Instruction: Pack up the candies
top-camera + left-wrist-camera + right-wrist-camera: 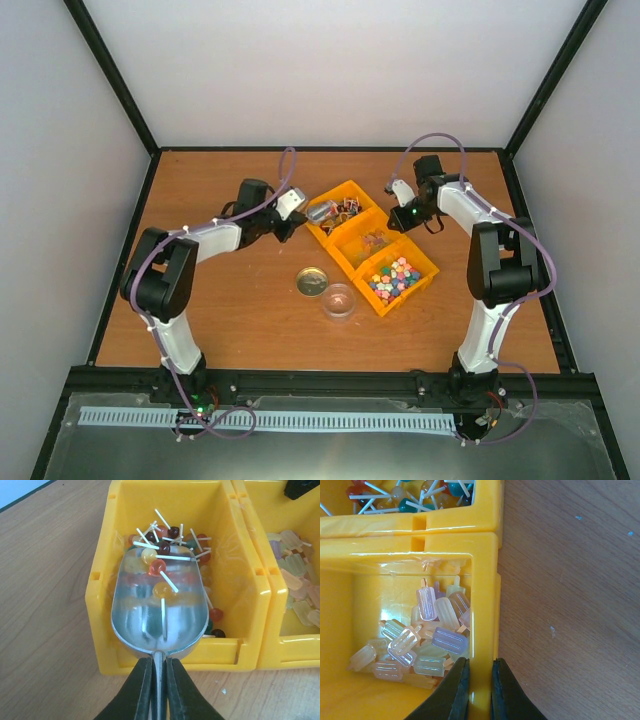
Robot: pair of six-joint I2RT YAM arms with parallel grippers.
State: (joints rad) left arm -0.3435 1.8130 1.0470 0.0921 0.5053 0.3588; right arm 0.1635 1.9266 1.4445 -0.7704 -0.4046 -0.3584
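The candies (159,566) are small round lollipops, red, orange and brown, on white sticks, piled in the far yellow bin (100,592). My left gripper (159,680) is shut on the handle of a metal scoop (160,620). Its bowl lies inside that bin with a few lollipops in it. In the top view the scoop (322,211) juts from my left gripper (298,218) into the bin (330,191). My right gripper (479,680) is shut on the side wall (485,605) of the middle yellow bin, and it also shows in the top view (397,216).
The middle bin holds pale popsicle-shaped candies (435,630). A third yellow bin (388,306) holds mixed coloured sweets (395,275). A round metal lid (312,281) and a clear jar (339,300) stand on the wooden table in front of the bins.
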